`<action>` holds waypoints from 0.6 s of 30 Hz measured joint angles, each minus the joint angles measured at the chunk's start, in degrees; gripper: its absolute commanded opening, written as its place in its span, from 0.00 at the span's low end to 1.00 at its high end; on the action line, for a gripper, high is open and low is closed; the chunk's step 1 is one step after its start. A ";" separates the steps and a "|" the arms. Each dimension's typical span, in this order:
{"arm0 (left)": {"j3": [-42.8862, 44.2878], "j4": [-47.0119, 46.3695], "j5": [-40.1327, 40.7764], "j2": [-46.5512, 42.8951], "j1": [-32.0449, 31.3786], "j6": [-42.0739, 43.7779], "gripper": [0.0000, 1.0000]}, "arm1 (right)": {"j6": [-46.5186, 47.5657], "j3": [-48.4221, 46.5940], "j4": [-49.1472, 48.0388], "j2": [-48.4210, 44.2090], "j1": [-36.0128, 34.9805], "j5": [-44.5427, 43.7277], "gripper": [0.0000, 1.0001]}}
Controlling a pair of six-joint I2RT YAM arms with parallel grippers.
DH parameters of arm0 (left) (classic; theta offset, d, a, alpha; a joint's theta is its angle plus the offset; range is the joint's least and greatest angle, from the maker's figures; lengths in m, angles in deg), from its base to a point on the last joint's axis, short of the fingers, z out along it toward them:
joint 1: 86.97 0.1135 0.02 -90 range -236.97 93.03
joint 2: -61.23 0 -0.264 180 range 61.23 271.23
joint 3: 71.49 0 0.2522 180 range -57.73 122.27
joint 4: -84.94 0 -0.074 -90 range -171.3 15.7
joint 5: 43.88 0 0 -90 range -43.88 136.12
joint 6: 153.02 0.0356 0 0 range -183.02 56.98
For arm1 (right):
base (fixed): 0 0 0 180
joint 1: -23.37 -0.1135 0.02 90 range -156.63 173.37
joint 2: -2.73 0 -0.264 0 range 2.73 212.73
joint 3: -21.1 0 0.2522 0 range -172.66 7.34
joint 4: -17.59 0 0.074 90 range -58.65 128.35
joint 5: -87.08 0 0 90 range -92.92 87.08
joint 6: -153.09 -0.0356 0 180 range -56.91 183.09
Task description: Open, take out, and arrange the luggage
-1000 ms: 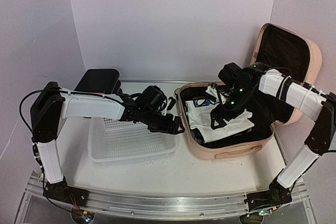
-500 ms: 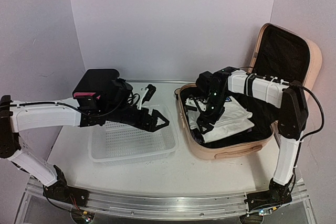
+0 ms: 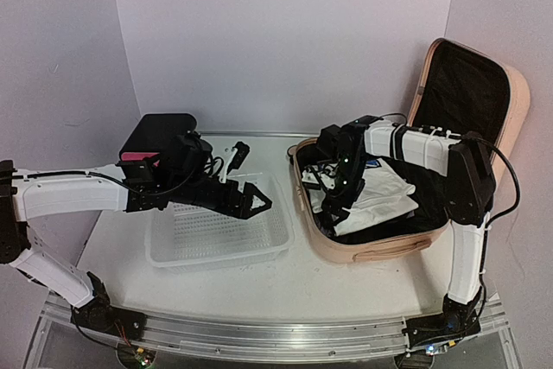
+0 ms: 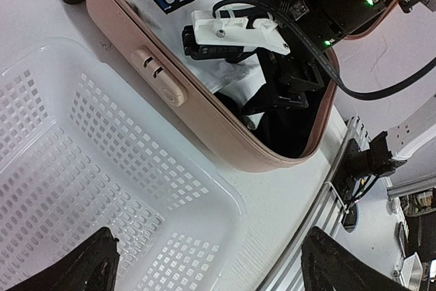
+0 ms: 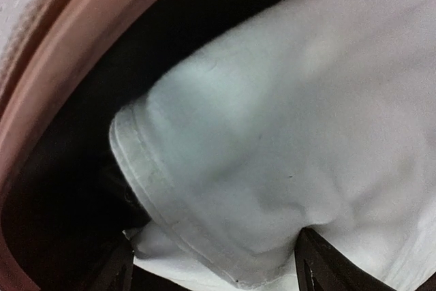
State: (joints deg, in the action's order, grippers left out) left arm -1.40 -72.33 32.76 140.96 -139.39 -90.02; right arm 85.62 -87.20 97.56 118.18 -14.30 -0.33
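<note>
1. Luggage lies open at the right of the table; lid raised, leaning back; its left wall just beside the basket.
2. White cloth folded inside, on black lining.
3. Right gripper down in the luggage's left end; fingers apart, astride the cloth's hem.
4. Left gripper over the basket; fingers wide apart, nothing between.

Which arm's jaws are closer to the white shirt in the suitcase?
Right. The right gripper is down inside the luggage, its jaws at the white shirt; the left gripper hangs over the white mesh basket beside it.
</note>
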 measured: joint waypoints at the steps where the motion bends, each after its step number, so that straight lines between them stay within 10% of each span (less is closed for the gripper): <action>1: 0.00 0.00 0.00 0.00 0.00 0.00 0.94 | -0.02 0.00 -0.09 0.22 0.00 -0.39 0.76; 18: 0.00 0.04 -0.28 -0.07 0.52 -1.86 0.94 | -0.26 0.00 -1.51 0.31 1.03 -0.48 0.18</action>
State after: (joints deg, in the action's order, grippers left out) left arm -1.40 -72.28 32.47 140.89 -138.87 -91.88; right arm 85.35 -87.20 96.05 118.49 -13.27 -0.81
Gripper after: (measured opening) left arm 0.939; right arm 0.266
